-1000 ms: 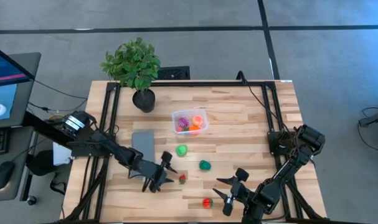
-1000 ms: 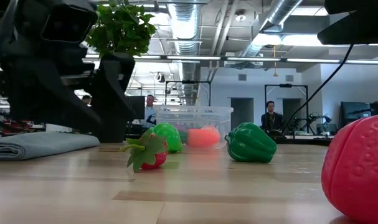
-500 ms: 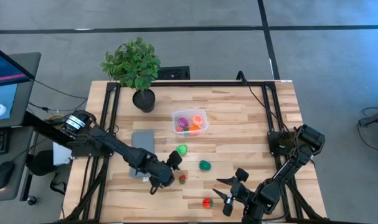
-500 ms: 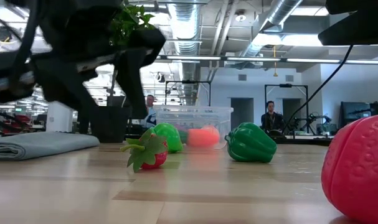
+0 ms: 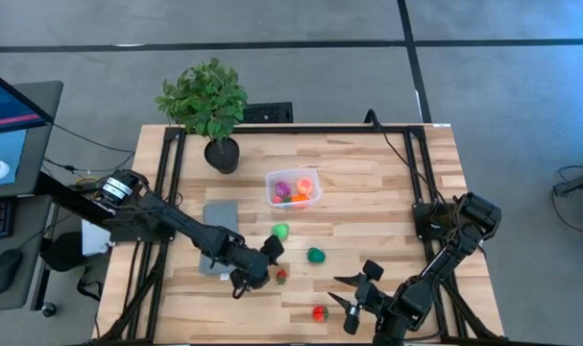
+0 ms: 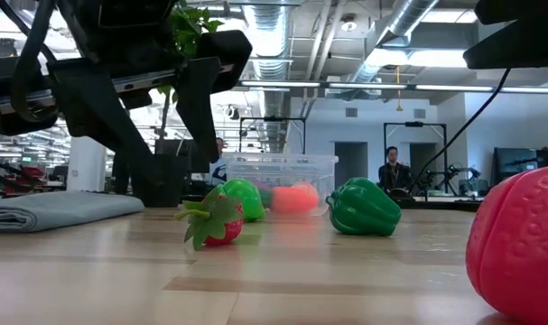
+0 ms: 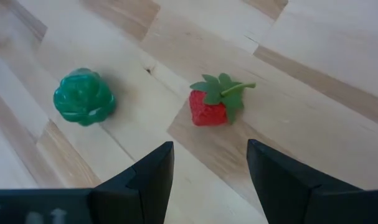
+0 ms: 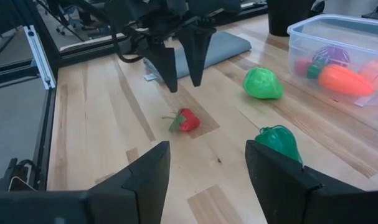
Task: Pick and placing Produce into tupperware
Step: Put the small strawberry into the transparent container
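The left gripper (image 7: 210, 171) is hovering with fingers parted, holding nothing, above the strawberry (image 7: 208, 107) lying on the table (image 5: 387, 192); the right gripper (image 8: 207, 163) is waiting, also parted

Wood table (image 5: 387, 183) is carrying: plant pot (image 5: 222, 155) at back, clear tub (image 5: 293, 188) mid, grey cloth (image 5: 221, 223), light green fruit (image 5: 280, 232), dark green pepper (image 5: 315, 255), strawberry (image 5: 281, 277), red fruit (image 5: 319, 312) nr front edge.
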You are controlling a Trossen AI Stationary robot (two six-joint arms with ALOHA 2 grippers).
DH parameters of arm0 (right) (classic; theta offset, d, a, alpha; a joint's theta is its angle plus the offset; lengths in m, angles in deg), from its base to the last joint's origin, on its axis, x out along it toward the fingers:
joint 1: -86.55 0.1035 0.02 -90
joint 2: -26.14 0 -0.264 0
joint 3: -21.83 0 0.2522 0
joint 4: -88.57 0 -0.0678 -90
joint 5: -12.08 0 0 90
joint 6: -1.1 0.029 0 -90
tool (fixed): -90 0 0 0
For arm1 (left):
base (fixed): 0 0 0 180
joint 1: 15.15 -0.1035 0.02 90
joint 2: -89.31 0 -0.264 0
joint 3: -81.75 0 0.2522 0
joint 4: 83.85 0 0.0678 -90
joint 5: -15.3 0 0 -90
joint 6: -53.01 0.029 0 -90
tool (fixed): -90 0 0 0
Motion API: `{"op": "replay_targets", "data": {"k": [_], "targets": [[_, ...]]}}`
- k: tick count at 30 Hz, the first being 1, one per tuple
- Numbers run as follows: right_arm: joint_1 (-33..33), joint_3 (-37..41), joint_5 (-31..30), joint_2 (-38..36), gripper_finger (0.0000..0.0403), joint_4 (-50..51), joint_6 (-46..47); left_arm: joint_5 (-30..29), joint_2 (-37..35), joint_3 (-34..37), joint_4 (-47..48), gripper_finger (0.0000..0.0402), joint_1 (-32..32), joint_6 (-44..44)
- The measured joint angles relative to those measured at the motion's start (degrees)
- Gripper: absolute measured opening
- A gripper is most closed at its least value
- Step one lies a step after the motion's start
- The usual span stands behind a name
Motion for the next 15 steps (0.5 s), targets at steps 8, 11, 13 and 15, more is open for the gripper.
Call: {"op": "replay_targets", "data": {"k": [8, 11, 13, 15], "targets": [[0.0, 0.0, 0.0, 0.0, 0.0233, -0.1, 0.0, 0.0, 0.0, 0.0, 0.1, 0.0194, 0.0, 4.3], [0.0, 0.0, 0.0, 0.0, 0.0233, -0.1, 0.0, 0.0, 0.0, 0.0, -0.3, 0.0194, -0.1, 5.7], [0.0, 0.0, 0.0, 0.0, 0.0233, -0.1, 0.0, 0.0, 0.0, 0.0, -0.4, 0.0194, -0.4, 5.9], [0.0, 0.0, 0.0, 0.0, 0.0233, -0.1, 0.0, 0.2, 0.0, 0.0, -0.4, 0.0194, -0.9, 6.0]]}}
